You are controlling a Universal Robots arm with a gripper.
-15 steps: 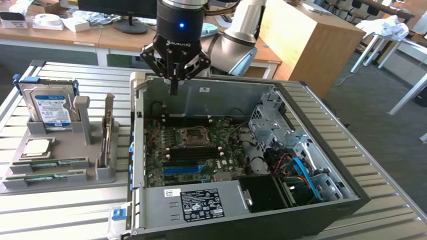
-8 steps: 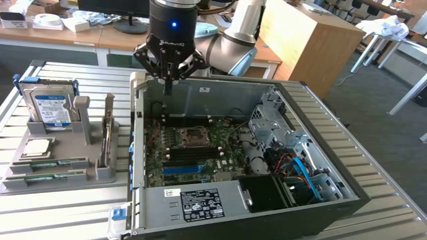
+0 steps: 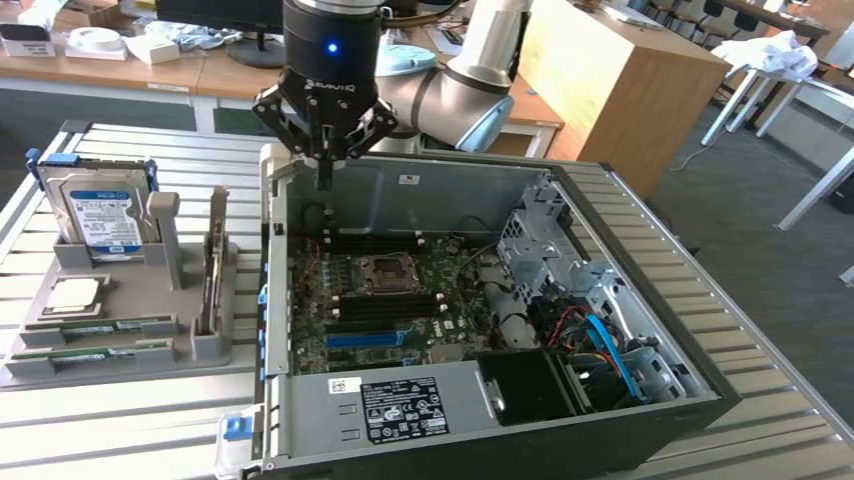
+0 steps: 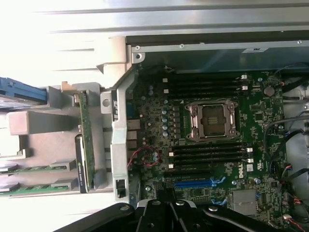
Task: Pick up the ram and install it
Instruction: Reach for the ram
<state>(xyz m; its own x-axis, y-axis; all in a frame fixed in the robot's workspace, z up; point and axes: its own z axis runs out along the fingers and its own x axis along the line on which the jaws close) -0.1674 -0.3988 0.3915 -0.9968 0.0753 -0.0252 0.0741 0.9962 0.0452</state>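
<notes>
An expansion card, a thin green board, stands on edge in the grey holder (image 3: 134, 375) at the exterior view's left, beside the open computer case (image 3: 561, 190). Two rams, thin green sticks (image 3: 96, 326) (image 4: 36, 167), lie flat in the holder's front slots. My gripper (image 3: 323, 183) (image 4: 166, 205) hangs above the case's rear corner nearest the holder. Its fingers are shut with nothing between them. It is apart from the sticks and well above the motherboard (image 3: 461, 275) (image 4: 260, 108). Empty black memory slots (image 3: 387, 305) (image 4: 210, 152) flank the open processor socket (image 3: 390, 268) (image 4: 213, 121).
A hard drive (image 3: 96, 215) stands upright at the holder's back and a square silver processor (image 3: 74, 293) lies in front of it. The case holds a power supply (image 3: 400, 405), a drive cage (image 3: 547, 250) and blue cables (image 3: 601, 340). The slatted table (image 3: 787, 400) extends around it.
</notes>
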